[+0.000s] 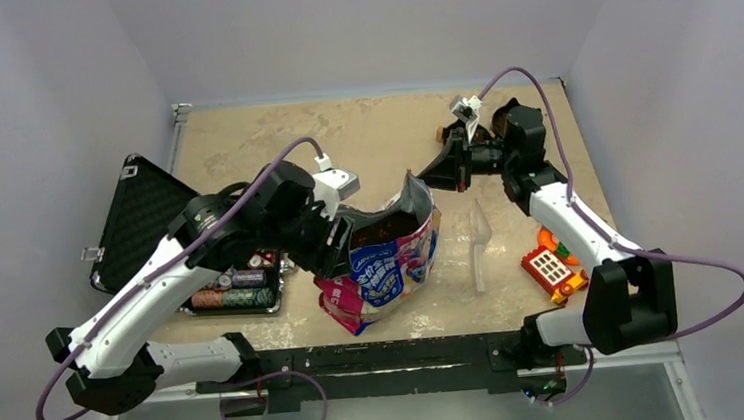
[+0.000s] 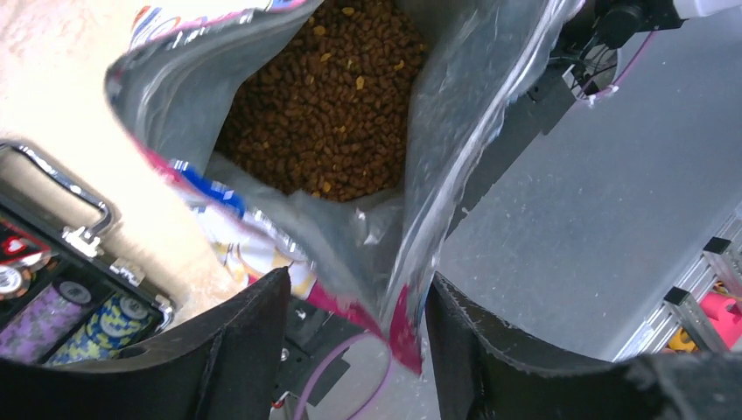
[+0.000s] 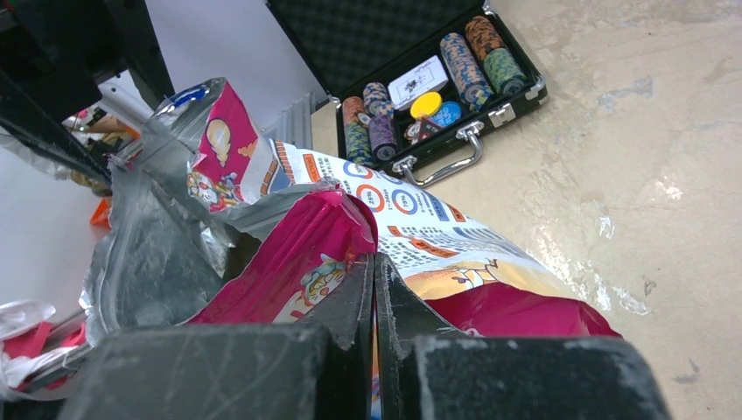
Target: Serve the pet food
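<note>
**One Bag, Two Grippers**

The pet food (image 2: 324, 96) shows only through the mouth of the one bag (image 1: 383, 269) in the middle of the table. The right gripper (image 3: 374, 262) pinches its rim tight. The left gripper (image 2: 357, 289) gapes wide, with the rim between its fingers. One clear scoop (image 1: 478, 242), hard to see, lies at the bag's 3 o'clock.

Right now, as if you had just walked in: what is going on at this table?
The right gripper is shut on the rim of the open bag, holding that side up. The left gripper stands open astride the opposite edge. Brown kibble shows inside. A clear scoop lies beside the bag, unheld.
</note>
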